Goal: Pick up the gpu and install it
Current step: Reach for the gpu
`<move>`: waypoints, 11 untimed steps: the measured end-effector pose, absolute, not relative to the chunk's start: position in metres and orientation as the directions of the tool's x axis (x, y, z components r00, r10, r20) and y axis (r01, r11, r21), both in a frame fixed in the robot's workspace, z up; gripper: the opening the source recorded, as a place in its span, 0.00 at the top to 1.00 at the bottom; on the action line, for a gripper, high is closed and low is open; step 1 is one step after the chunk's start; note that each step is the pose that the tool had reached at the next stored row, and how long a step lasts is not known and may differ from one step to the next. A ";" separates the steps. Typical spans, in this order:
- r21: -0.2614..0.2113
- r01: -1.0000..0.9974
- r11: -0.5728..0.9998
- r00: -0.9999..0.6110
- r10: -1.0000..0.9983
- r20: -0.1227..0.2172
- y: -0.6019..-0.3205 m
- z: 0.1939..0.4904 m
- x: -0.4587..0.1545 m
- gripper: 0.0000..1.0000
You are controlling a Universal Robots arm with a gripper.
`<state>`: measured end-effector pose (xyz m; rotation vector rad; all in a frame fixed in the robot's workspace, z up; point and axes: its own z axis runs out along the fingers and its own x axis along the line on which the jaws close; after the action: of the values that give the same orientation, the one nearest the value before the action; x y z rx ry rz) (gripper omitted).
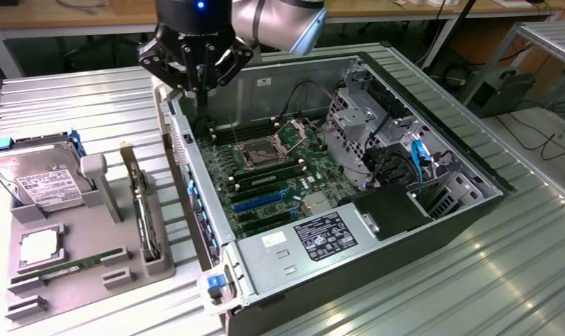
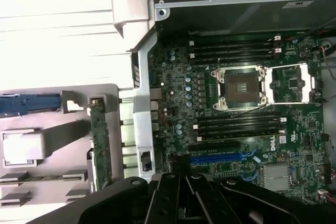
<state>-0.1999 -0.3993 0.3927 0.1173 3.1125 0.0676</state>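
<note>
The gpu [image 1: 142, 210] stands on edge in a slot of the grey holder [image 1: 86, 231], near the surface's [image 1: 77, 105] edge at the exterior view's left. It shows as a narrow strip with its faces turned away and its lower edge sunk in the slot. In the wrist view it is a thin greenish strip [image 2: 100, 140] just beside the case's rear wall, and its components cannot be made out.

The end effector [image 1: 204, 105] hangs over the rear wall of the open computer case [image 1: 469, 175], well apart from the gpu. Its fingers are pressed together on nothing. The arm above it is cut off by the picture's edge. In the wrist view the end effector's dark body [image 2: 178, 179] covers the motherboard's nearer slots.

The motherboard [image 1: 263, 175] lies inside the case with its processor socket [image 1: 260, 150] open. A metal drive cage [image 1: 357, 119] and loose cables hide its side toward the exterior view's right, and a labelled box [image 1: 324, 234] covers its near end.

The holder also carries a hard drive [image 1: 39, 178], a square chip [image 1: 39, 246] and a green memory stick [image 1: 72, 268]. The case's tall rear wall stands between the holder and the motherboard.
</note>
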 end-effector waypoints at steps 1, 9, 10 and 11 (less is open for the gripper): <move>0.044 0.075 0.996 -0.997 0.076 -0.024 -0.399 0.393 -0.204 0.89; 0.044 0.075 0.996 -0.997 0.076 -0.024 -0.402 0.390 -0.241 0.89; 0.044 0.075 0.996 -0.997 0.076 -0.025 -0.403 0.390 -0.246 0.89; 0.044 0.075 0.996 -0.997 0.076 -0.024 -0.403 0.390 -0.251 0.89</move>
<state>-0.2506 -0.4034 0.3896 0.1177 3.1125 0.0676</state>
